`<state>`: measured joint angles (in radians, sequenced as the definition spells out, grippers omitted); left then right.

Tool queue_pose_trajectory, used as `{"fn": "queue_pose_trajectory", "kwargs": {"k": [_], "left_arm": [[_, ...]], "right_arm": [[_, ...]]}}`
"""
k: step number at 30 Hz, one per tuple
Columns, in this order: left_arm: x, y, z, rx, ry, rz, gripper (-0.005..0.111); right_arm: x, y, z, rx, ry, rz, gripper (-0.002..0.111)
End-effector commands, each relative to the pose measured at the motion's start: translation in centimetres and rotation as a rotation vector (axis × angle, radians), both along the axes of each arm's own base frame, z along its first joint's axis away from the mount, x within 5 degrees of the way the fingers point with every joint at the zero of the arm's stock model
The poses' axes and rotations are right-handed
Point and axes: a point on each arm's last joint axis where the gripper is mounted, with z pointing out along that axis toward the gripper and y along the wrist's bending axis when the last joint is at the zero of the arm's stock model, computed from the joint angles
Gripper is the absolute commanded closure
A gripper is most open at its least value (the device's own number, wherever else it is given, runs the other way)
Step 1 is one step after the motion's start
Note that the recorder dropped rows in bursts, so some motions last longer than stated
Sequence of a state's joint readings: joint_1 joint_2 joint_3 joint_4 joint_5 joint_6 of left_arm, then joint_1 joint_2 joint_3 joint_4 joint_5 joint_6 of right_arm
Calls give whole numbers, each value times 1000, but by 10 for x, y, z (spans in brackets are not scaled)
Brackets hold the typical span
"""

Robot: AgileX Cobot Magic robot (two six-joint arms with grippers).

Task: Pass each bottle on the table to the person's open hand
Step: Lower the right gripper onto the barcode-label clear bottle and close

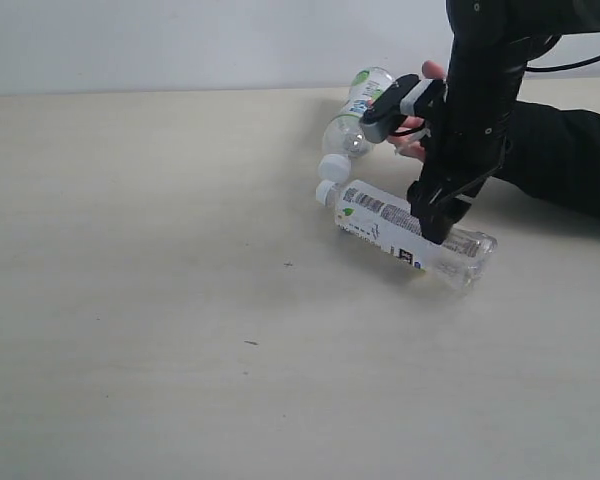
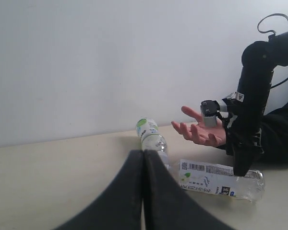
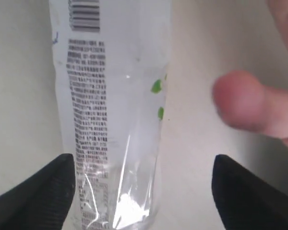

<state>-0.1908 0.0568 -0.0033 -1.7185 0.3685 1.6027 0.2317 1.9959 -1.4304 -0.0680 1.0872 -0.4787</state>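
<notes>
The white-barcode bottle lies on its side on the table. My right gripper is open and straddles its base end, the bottle lying nearer one finger. The green-white bottle lies just behind, its white cap close to the barcode bottle's cap. The person's open hand hovers palm up beside the right arm. My left gripper is shut and empty, out of the exterior view. The red-label and floral bottles are out of view.
The person's black sleeve rests along the table's right side behind the right arm. A white wall bounds the table's far edge. Bare beige tabletop stretches to the left and front.
</notes>
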Motion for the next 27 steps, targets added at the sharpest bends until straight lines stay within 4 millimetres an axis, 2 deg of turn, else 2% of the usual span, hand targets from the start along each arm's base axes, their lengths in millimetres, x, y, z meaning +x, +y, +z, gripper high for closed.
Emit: {"fn": "queue_pose_trajectory", "kwargs": {"k": [1, 4, 9, 13, 18, 21, 22, 23, 25, 27], "left_arm": [[-1, -1, -1, -4, 2, -7, 107], [-1, -1, -1, -4, 2, -7, 107], [-1, -1, -1, -4, 2, -7, 107], [-1, -1, -1, -4, 2, -7, 107], [-1, -1, -1, -4, 2, -7, 107], [-1, -1, -1, -4, 2, -7, 107], [-1, -1, -1, -4, 2, -7, 107], [-1, -1, -1, -4, 2, -7, 107], [-1, -1, -1, -4, 2, -7, 107], [-1, -1, -1, -4, 2, -7, 107]], "right_arm": [[4, 3, 0, 26, -26, 2, 30], [4, 6, -7, 54, -3, -2, 28], [10, 8, -33, 56, 25, 20, 19], [11, 9, -45, 52, 42, 20, 19], [11, 9, -46, 52, 44, 22, 24], [11, 9, -46, 52, 44, 20, 46], [10, 8, -46, 47, 64, 19, 69], [8, 8, -46, 44, 80, 19, 85], [6, 7, -46, 37, 107, 12, 106], [2, 6, -38, 19, 166, -54, 108]]}}
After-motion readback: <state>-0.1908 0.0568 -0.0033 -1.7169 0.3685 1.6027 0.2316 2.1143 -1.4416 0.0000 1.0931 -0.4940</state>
